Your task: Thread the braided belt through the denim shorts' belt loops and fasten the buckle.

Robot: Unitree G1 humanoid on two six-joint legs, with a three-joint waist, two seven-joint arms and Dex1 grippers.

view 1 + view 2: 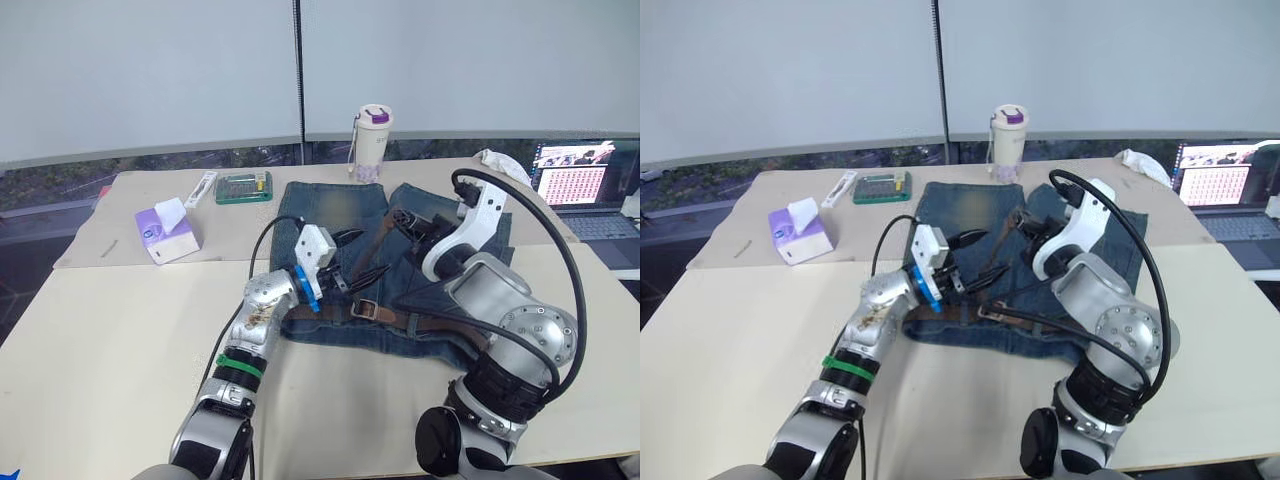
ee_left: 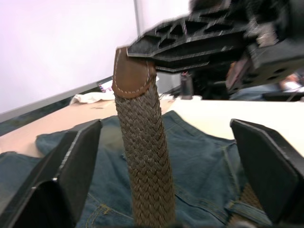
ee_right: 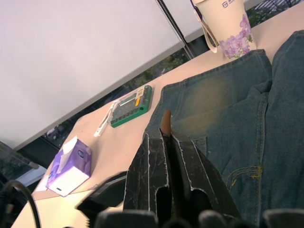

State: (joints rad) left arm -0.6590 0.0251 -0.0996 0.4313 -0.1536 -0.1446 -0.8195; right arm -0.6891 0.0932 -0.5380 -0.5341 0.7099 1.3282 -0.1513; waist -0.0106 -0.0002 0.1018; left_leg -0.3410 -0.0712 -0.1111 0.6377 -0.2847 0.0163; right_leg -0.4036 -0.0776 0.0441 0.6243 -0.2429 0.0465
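Observation:
The denim shorts (image 1: 330, 205) lie flat on the table, waistband toward me. The braided belt (image 1: 430, 322) runs along the waistband, and its buckle (image 1: 360, 308) end rests near the middle. The belt's other end rises off the cloth to my right gripper (image 1: 386, 222), which is shut on the brown leather tip (image 3: 165, 124). My left gripper (image 1: 364, 256) is open, its fingers (image 2: 71, 161) standing on either side of the raised strap (image 2: 142, 161) without touching it. The belt loops are too small to make out.
A purple tissue box (image 1: 168, 232), a green case (image 1: 244, 187) and a white stick-like item (image 1: 201, 188) sit at the back left. A flowered cup (image 1: 370, 143) stands behind the shorts. At the far right are a white cloth (image 1: 503, 163) and a laptop (image 1: 585, 185).

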